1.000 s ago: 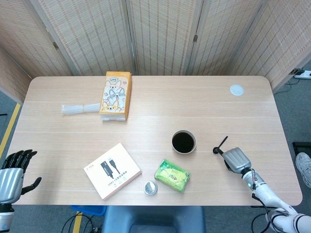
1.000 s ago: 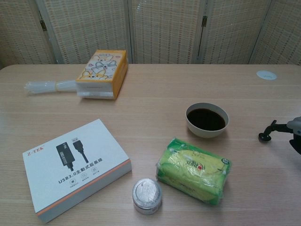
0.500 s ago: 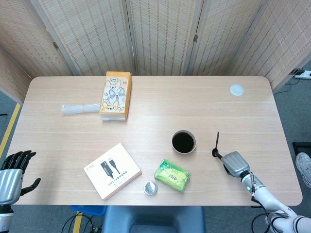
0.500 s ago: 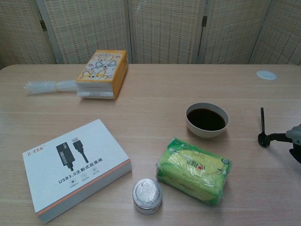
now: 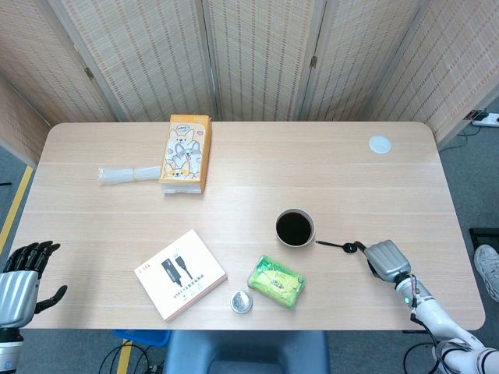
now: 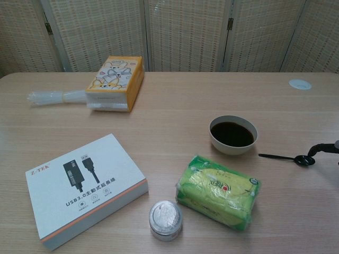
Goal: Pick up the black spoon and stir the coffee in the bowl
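Meanwhile, black spoon (image 5: 337, 246) swung round since half-second earlier: lay flat on table (image 5: 234, 156), handle tip near bowl (image 5: 295, 227). Right hand (image 5: 386, 258) touched spoon's bowl end; grip unclear. Left hand (image 5: 22, 273) idle, fingers spread. Pickup unfinished.

a pale wooden table (image 5: 234, 156) with rounded corners; woven folding screens (image 5: 257, 54) behind it; grey floor (image 5: 468, 164) either side

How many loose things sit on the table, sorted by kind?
Boxes: 2, tissue box, cable box
Soft packs: 2, green wipes pack, clear plastic bag
Tableware: 2, bowl, black spoon
Small round things: 2, tin, white disc
Total: 8
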Tool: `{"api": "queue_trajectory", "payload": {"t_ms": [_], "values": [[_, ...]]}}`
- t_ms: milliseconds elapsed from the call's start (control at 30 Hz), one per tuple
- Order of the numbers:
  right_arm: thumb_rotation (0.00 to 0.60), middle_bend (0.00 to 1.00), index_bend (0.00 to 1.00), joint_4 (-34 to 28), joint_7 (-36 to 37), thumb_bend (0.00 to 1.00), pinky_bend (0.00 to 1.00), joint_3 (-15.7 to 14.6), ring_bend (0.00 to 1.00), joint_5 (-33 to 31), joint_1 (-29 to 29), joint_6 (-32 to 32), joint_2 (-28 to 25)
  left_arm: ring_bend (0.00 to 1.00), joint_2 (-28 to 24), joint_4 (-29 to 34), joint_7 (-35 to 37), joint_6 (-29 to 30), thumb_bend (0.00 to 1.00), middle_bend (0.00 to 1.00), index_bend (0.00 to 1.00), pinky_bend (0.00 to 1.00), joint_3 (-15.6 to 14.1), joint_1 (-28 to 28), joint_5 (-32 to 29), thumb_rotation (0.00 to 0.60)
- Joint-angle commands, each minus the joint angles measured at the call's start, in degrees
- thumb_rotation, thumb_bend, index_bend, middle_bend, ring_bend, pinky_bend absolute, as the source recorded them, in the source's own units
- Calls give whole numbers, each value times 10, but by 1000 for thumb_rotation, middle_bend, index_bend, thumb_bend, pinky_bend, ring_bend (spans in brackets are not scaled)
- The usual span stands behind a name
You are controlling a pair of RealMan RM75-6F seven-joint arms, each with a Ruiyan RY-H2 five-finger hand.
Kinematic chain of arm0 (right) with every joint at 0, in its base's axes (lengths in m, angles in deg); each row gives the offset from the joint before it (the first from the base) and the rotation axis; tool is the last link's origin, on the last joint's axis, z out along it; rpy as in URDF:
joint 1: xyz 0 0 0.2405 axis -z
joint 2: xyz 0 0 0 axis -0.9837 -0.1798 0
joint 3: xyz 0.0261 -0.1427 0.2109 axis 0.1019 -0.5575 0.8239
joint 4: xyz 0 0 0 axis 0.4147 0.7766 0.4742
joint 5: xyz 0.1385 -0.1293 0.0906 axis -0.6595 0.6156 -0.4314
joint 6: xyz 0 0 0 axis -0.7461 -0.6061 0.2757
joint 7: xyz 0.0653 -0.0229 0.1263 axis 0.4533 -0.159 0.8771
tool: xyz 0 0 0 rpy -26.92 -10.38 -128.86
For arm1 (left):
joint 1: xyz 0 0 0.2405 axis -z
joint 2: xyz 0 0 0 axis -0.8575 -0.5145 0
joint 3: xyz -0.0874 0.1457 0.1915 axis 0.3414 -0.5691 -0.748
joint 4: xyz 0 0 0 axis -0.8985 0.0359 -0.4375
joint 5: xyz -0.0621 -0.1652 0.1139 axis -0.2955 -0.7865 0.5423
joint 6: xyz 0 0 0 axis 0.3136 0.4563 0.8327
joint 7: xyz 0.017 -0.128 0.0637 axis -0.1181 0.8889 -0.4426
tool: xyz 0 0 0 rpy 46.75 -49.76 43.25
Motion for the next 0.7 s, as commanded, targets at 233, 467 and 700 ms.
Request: {"api": "queue_trajectory", "payload": {"t_ms": [233, 467, 700], "values": [[600, 910, 196, -7, 9, 755, 965, -5, 1000, 17, 5, -15, -1, 150, 0, 0, 1, 0, 256, 190, 207, 171, -1, -1, 0, 600], [600, 910, 196, -4, 0, 755, 965, -8, 1000, 11, 6, 1, 3, 150, 1, -2, 1, -2, 256, 190, 207, 171, -1, -1, 1, 600], [600, 910, 196, 5, -6, 755, 965, -1, 1000, -2, 4, 11, 6, 150, 1, -3, 2, 0, 256, 190, 207, 171, -2, -3, -1, 600]]}}
